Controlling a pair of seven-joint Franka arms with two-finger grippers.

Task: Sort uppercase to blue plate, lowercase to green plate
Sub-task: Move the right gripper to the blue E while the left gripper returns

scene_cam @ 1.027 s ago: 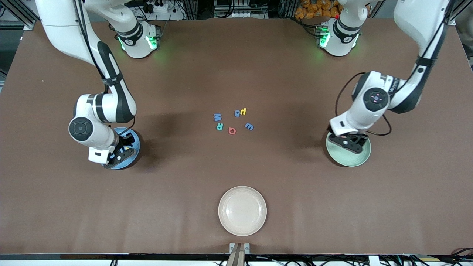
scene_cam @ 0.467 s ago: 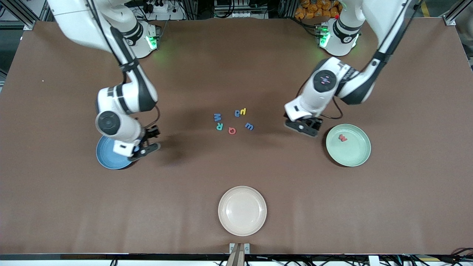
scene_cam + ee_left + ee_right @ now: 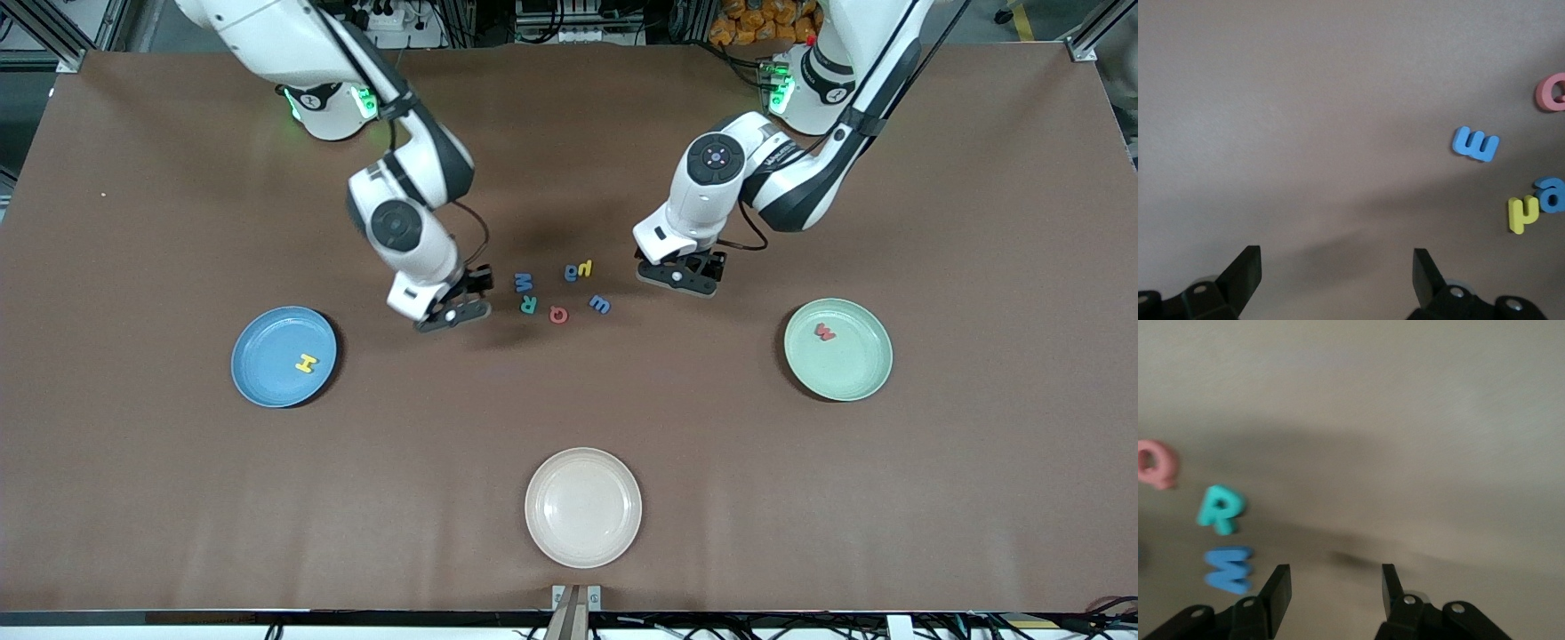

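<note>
Yellow H (image 3: 307, 363) on blue plate (image 3: 258, 378) at frame's lower left, red w (image 3: 825, 332) on green plate (image 3: 858, 373), six letters mid-frame on worktop (image 3: 569, 133), both hands released, right hand (image 3: 452, 313) beside green R (image 3: 528, 305), left hand (image 3: 680, 277) beside blue w (image 3: 600, 304).

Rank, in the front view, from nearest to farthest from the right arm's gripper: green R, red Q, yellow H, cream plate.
From the right gripper:
1. Green foam letter R, beside it in the cluster.
2. Red foam letter Q, next along.
3. Yellow foam letter H, on the round blue plate.
4. Round cream plate, nearest the camera.
</note>
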